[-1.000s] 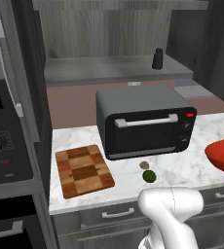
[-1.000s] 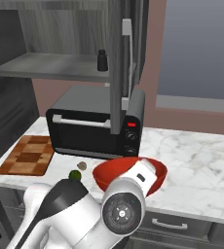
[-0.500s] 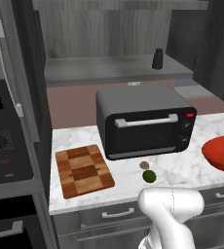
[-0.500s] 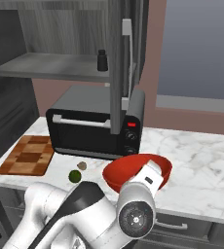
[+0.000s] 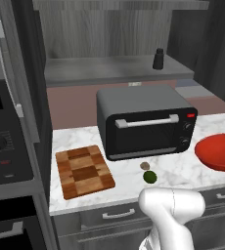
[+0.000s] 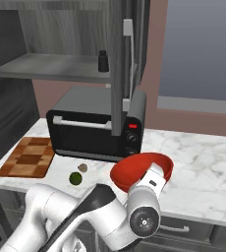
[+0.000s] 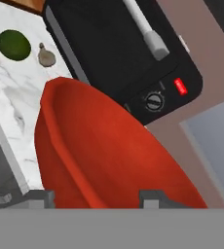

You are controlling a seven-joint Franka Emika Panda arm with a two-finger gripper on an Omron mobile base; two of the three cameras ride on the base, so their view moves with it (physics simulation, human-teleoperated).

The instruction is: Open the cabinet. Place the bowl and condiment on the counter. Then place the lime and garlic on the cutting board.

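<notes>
1. We find the cabinet (image 5: 109,44) standing open, its door (image 6: 121,64) swung out over the toaster oven (image 5: 144,122). The first step looks complete.

2. The bowl (image 6: 142,170) is near the middle of the counter (image 5: 183,171), just right of the toaster oven. In the hand view its rim runs between the two fingertips (image 7: 36,197), and the gripper (image 7: 97,202) is closed partway on that rim. The bowl sits tilted in that view. We judge it held, low over or just touching the marble; we cannot tell which.

3. The step in hand, in our judgement, is setting the bowl down on the counter.

4. The condiment (image 5: 158,59) stands upright on the cabinet shelf (image 6: 51,66), near its right end, well above the toaster oven. It is not yet on the counter.

5. The lime (image 5: 150,177) and the garlic (image 5: 145,166) lie just beside each other on the marble in front of the toaster oven, apart from the cutting board (image 5: 83,170), which lies to their left with nothing on it.

6. The next move calls for lowering the bowl flat, releasing the rim, and withdrawing clear. The reach up to the condiment must then clear the open door and the toaster oven top.
</notes>
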